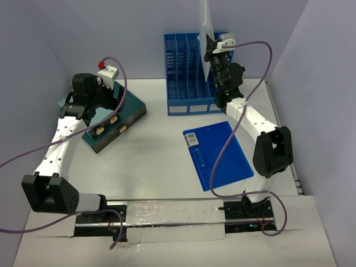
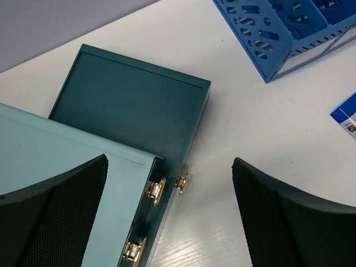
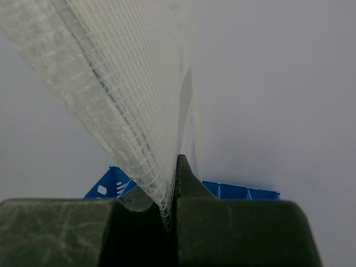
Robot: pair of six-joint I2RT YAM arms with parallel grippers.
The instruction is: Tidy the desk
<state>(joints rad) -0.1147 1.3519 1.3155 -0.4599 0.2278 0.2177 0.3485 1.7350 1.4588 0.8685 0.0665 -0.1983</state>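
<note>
Right jaws, extended far forward, pinch a mesh pouch [image 1: 204, 33] upright; left jaws gape over the box [image 2: 128, 105].

One white desk [image 1: 156, 161], one teal hinged box [image 1: 119, 111] at left, one blue file rack [image 1: 186, 83] far, one blue clipboard [image 1: 236, 161] near right, one translucent mesh pouch [image 1: 204, 22] far right.

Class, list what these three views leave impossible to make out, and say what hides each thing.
1. Right wrist view: the mesh pouch, pinched in the right claw, runs off the frame edges; contents unclear.
2. Top view: the left arm covers much of the teal box.
3. Top view: print on the clipboard label is too small.
4. Top view: the right arm hides part of the file rack.
</note>
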